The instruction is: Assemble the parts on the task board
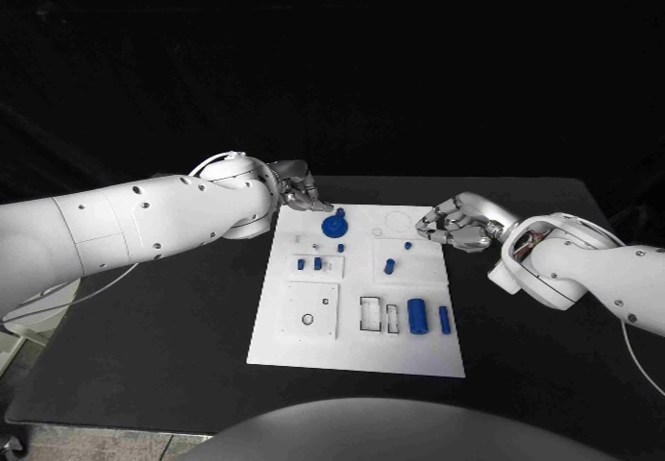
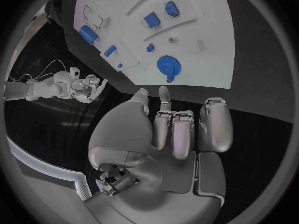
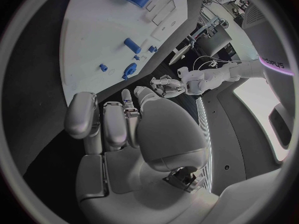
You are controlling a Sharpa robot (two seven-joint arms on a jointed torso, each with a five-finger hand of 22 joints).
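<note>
Approach stage: both hands empty at the far end of the task board (image 1: pixel 284 346).

My left hand (image 1: pixel 297 188) and right hand (image 1: pixel 457 223) have fingers curled in, gripping nothing. The blue gear (image 1: pixel 334 227) sits far-centre, just beside my left hand; I judge the next move requires opening over one part.

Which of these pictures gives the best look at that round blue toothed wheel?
The left wrist view: the blue gear is near and its toothed rim shows plainly. The head view shows it small, on the task board. In the right wrist view it appears edge-on, hard to make out.
</note>
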